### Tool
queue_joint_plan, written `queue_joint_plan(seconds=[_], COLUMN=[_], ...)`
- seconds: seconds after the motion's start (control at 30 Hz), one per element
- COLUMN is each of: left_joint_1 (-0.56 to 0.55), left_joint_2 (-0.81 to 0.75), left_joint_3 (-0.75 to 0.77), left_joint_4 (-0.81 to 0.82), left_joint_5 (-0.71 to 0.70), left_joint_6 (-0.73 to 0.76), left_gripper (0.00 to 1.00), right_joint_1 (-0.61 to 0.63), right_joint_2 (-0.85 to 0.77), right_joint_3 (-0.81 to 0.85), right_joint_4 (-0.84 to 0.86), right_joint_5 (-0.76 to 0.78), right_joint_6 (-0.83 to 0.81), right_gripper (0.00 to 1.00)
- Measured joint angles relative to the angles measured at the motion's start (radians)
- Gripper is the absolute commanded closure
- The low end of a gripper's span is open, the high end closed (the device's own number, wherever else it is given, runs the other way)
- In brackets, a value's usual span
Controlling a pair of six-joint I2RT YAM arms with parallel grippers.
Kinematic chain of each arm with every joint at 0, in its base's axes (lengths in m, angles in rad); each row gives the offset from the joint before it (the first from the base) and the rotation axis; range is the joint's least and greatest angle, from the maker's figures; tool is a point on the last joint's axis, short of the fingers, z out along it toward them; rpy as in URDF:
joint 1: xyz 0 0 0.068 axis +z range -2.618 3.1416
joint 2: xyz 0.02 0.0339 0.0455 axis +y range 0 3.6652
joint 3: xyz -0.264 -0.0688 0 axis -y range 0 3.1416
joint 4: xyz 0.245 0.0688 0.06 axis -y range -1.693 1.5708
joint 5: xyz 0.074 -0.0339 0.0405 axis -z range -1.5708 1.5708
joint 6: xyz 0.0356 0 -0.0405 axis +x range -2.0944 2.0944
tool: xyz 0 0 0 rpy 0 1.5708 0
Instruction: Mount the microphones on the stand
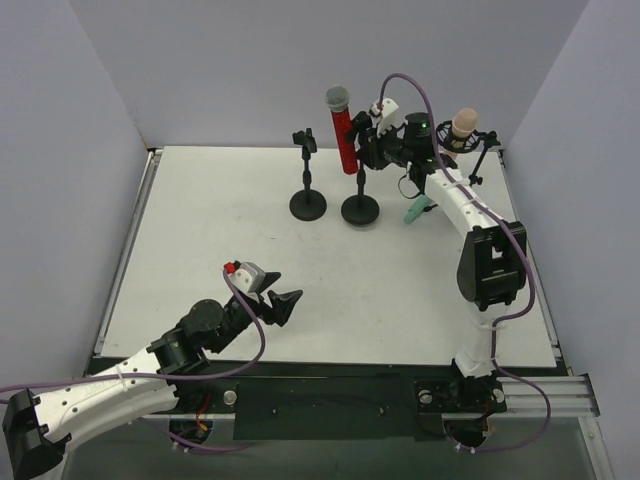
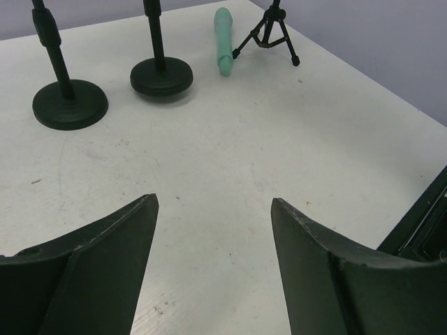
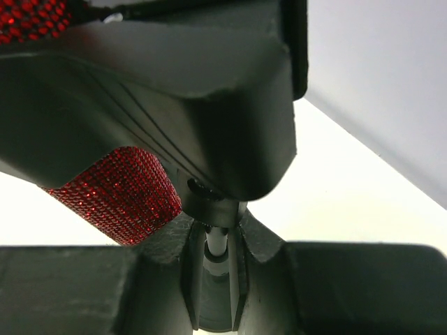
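The glittery red microphone (image 1: 343,135) with a silver mesh head stands upright in the clip of the middle round-base stand (image 1: 360,209). Its red lower end shows in the right wrist view (image 3: 122,195). My right gripper (image 1: 364,152) (image 3: 215,248) is shut on that stand's thin post just under the clip. The peach-pink microphone (image 1: 462,127) sits on a tripod stand (image 1: 478,150) at the back right. The mint green microphone (image 1: 418,208) (image 2: 222,38) lies flat on the table. My left gripper (image 1: 287,304) (image 2: 213,209) is open and empty, well above the near table.
A second round-base stand (image 1: 308,203) (image 2: 70,105) with an empty clip stands left of the middle one, whose base shows in the left wrist view (image 2: 162,75). The tripod's legs (image 2: 269,31) are beside the mint microphone. Walls enclose the table on three sides.
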Motion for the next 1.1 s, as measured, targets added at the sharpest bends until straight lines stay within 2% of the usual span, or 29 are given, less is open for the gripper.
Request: queue_joint_plan(seconds=[0.23, 0.33, 0.6, 0.9, 1.1], left_joint_1=[0.000, 0.000, 0.000, 0.000, 0.000], left_joint_2=[0.004, 0.004, -0.025, -0.080, -0.098], left_joint_3=[0.002, 0.002, 0.002, 0.002, 0.002], left_joint_4=[0.001, 0.001, 0.001, 0.001, 0.001], left_joint_5=[-0.009, -0.010, -0.009, -0.009, -0.009], left_joint_6=[0.000, 0.000, 0.000, -0.008, -0.010], left_gripper=[0.24, 0.24, 0.24, 0.24, 0.24], right_joint_1=[0.006, -0.001, -0.030, -0.051, -0.069], right_joint_2=[0.027, 0.005, -0.061, -0.100, -0.148], right_joint_3=[-0.049, -0.106, -0.253, -0.282, -0.314], right_joint_4=[0.071, 0.132, 0.189, 0.188, 0.159], right_joint_5=[0.008, -0.006, -0.044, -0.050, -0.046], right_joint_6=[0.016, 0.019, 0.039, 0.037, 0.016], right_gripper=[0.89, 0.81, 0.69, 0.42, 0.31])
